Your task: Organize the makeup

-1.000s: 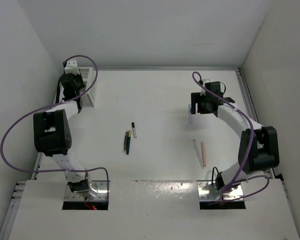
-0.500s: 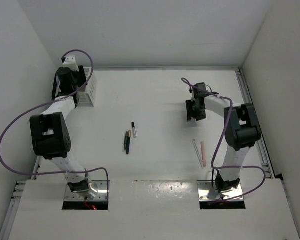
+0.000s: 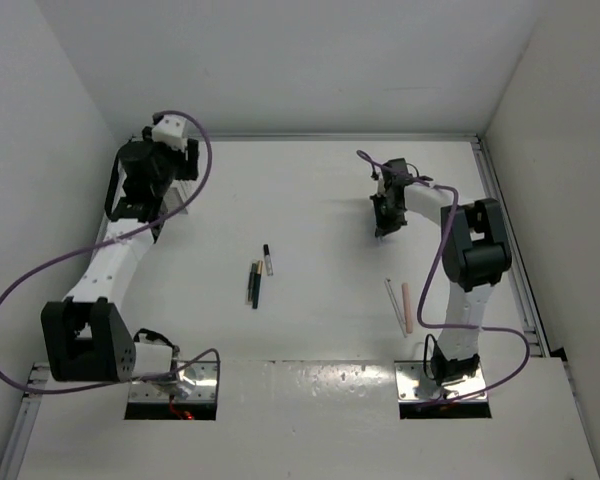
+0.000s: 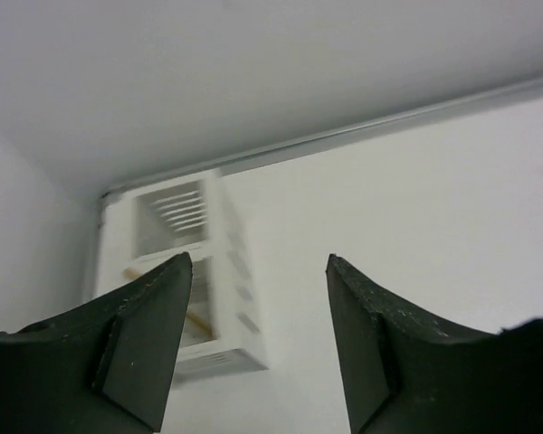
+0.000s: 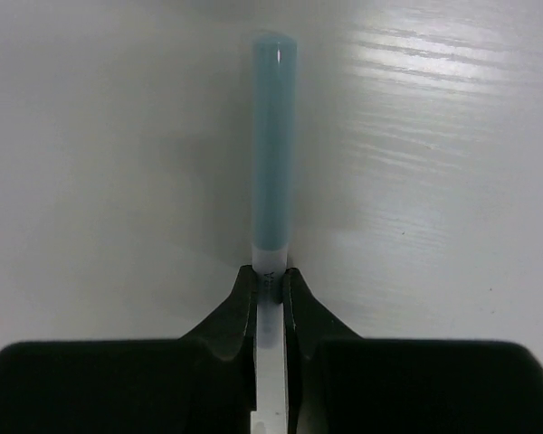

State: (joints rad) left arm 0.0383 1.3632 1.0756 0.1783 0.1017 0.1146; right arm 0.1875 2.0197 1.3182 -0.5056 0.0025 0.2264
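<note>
My right gripper (image 5: 270, 280) is shut on the white end of a light blue tube (image 5: 273, 136), which points away over the table; from above it sits at the back right (image 3: 385, 213). My left gripper (image 4: 258, 271) hangs open and empty above the table, near the white slatted box (image 4: 240, 294). A tan stick (image 4: 195, 318) lies in the box's near compartment. On the table lie a pair of dark sticks (image 3: 255, 283), a black-and-white tube (image 3: 268, 259), a pink stick (image 3: 407, 307) and a thin clear stick (image 3: 392, 298).
The box stands in the back left corner against the left wall, mostly hidden under my left arm in the top view. Purple cables (image 3: 40, 275) loop beside both arms. A raised rail (image 3: 505, 230) runs along the table's right edge.
My right gripper has turned over the light blue tube and closed on it. My left gripper has opened and risen away from the box, its arm drawing back.
</note>
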